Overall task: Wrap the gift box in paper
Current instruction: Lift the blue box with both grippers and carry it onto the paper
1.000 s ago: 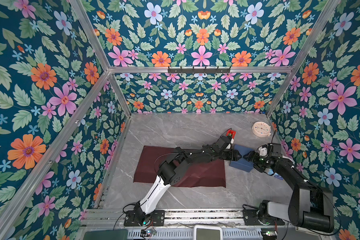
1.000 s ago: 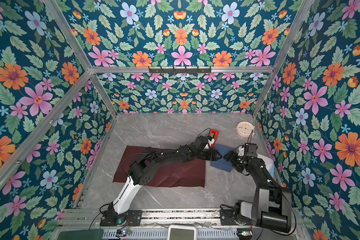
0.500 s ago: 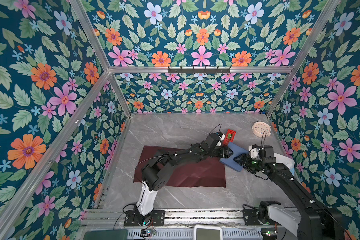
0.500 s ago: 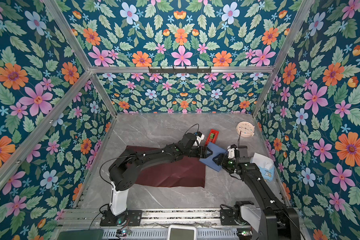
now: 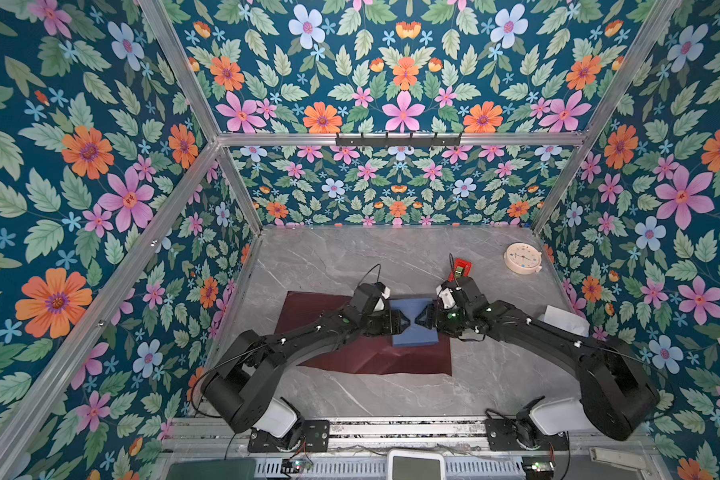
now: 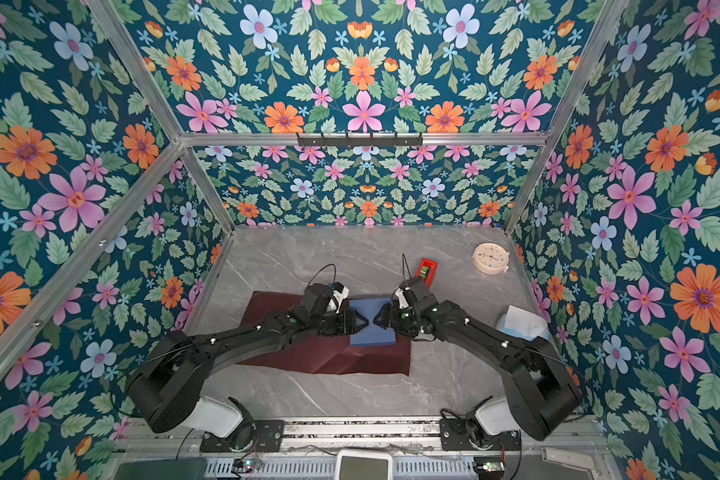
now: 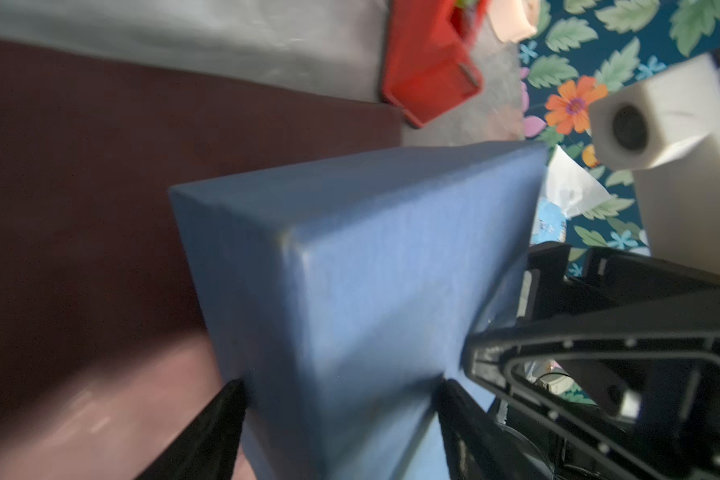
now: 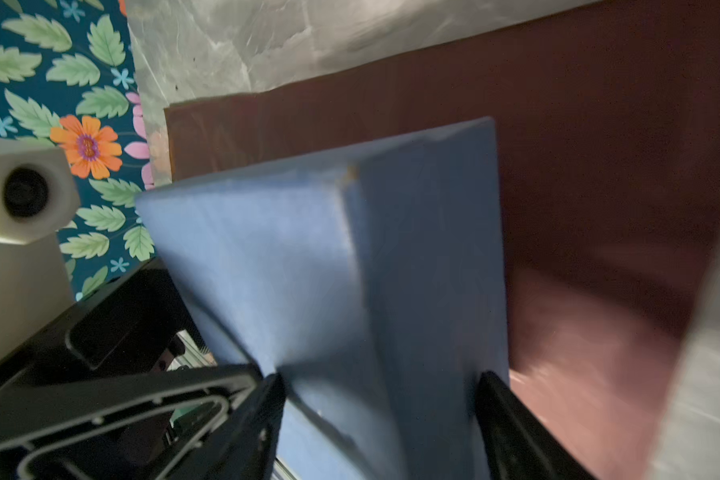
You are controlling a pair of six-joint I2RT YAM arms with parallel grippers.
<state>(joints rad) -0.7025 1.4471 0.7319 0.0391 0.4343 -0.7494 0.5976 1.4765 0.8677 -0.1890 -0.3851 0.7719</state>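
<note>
**A:** What sort of place are we looking at?

**B:** We are looking at a robot test cell, a lab set-up and not a home. Aluminium frame bars point(image 5: 267, 139) are holding flowered wall panels point(image 5: 404, 70) around a small marble-look table point(image 5: 329, 257).

**A:** The wallpaper is suggesting a living room, though.

**B:** Only as a backdrop. A left arm point(image 5: 292, 345) and a right arm point(image 5: 558, 336), both black, are standing bolted to a metal rail point(image 5: 391, 428) at the table's front edge, with cables trailing beside them. A white camera housing point(image 7: 682, 137) is riding on each wrist. The paper point(image 5: 371, 357), the gift box point(image 5: 414, 336), a red tape dispenser point(image 5: 460, 268) and a round clock point(image 5: 522, 258) are sitting within the arms' reach.
</note>
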